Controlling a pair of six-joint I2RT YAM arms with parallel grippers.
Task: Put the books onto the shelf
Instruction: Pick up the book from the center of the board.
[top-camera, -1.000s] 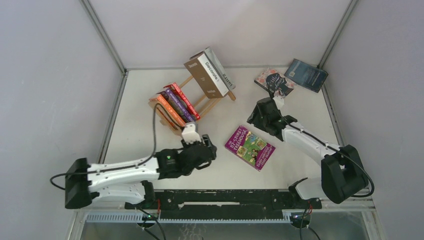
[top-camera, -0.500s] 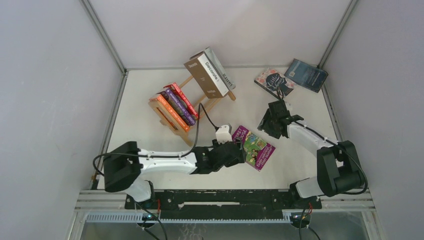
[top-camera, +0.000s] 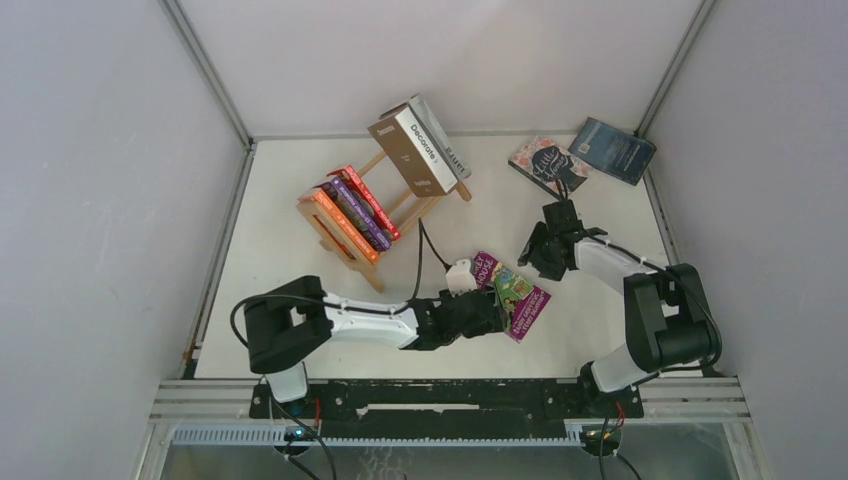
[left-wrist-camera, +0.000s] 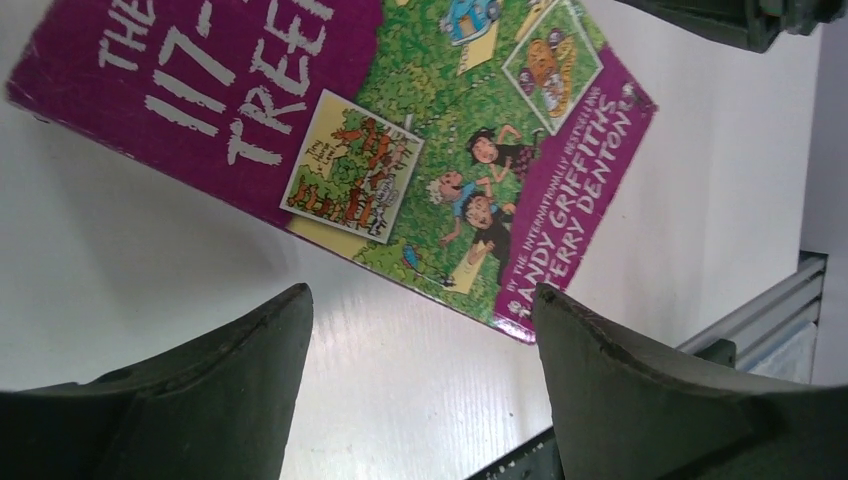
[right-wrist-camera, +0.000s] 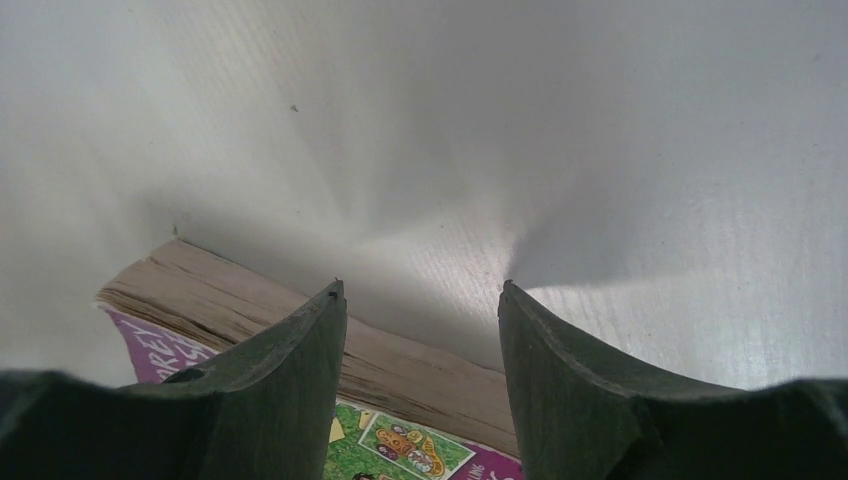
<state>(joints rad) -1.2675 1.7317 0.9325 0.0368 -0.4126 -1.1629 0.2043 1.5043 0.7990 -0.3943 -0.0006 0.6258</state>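
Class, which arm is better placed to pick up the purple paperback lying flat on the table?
Left: the left jaws stand open directly above the purple paperback, near one corner. The right jaws, open too, sit off the book's page edge.

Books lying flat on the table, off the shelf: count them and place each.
3. A purple illustrated book lies at the left claw; a floral dark book and a dark blue book sit in the far right corner. None seems hidden.
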